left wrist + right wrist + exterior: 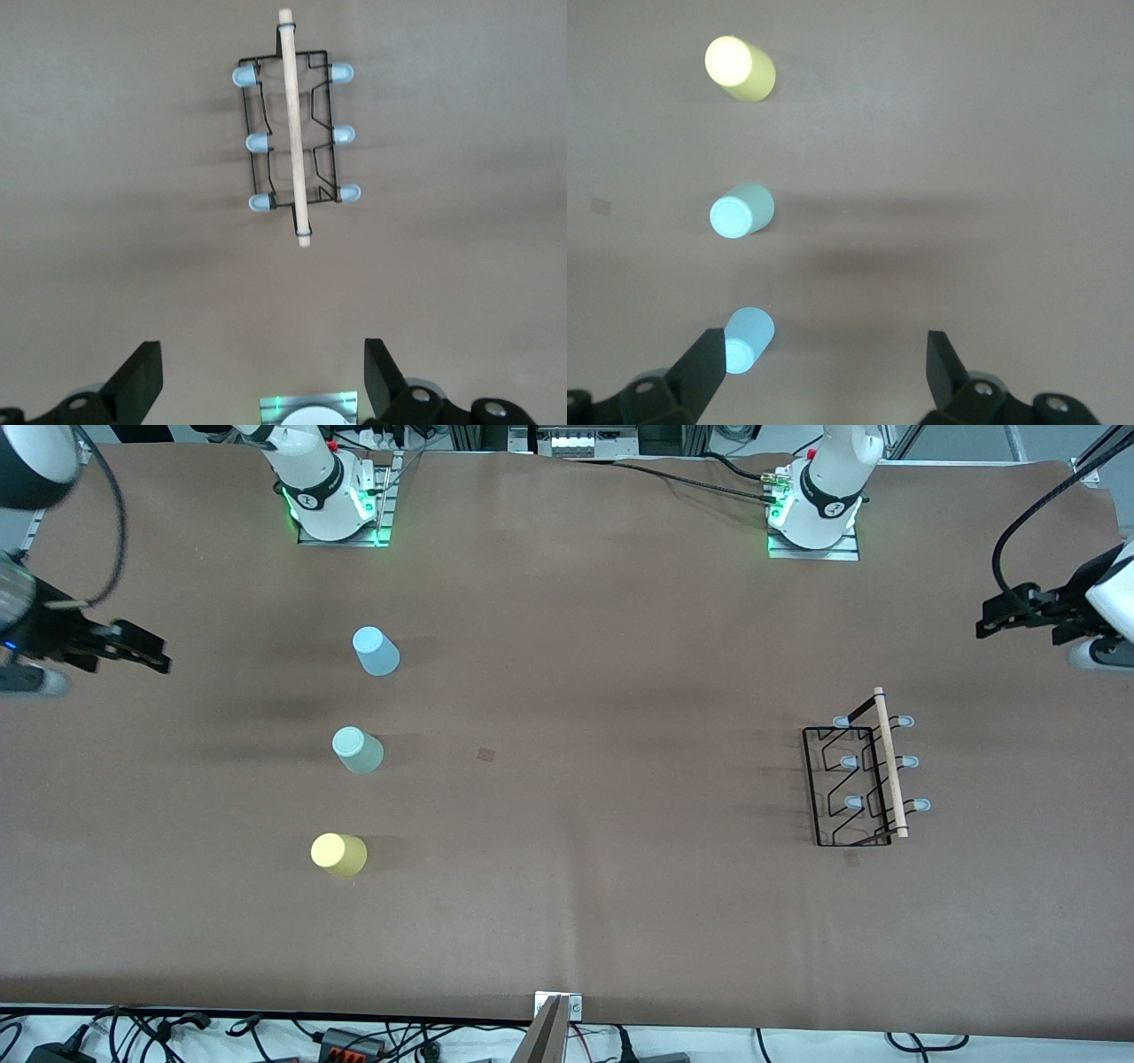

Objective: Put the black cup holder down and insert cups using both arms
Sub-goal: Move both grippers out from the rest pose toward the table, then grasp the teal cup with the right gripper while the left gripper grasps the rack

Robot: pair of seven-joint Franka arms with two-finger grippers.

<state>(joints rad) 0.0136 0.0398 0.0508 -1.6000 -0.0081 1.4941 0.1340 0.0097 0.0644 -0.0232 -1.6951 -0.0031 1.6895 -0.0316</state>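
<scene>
Three cups stand upside down in a row toward the right arm's end of the table: a light blue cup (pixel 376 651) nearest the bases, a mint green cup (pixel 357 749) in the middle, and a yellow cup (pixel 338 855) nearest the front camera. They also show in the right wrist view: blue (pixel 749 338), mint (pixel 741 210), yellow (pixel 740 68). The black cup holder (pixel 864 779) stands toward the left arm's end, wooden rod on top, and also shows in the left wrist view (pixel 295 133). My right gripper (pixel 152 655) (pixel 824 372) hovers open and empty beside the blue cup. My left gripper (pixel 990 620) (pixel 263 381) hovers open and empty, apart from the holder.
The brown table has a small dark mark (pixel 486 755) near its middle. The arm bases (pixel 332 500) (pixel 815 509) stand along the edge farthest from the front camera. A metal bracket (pixel 556 1010) and cables lie at the edge nearest that camera.
</scene>
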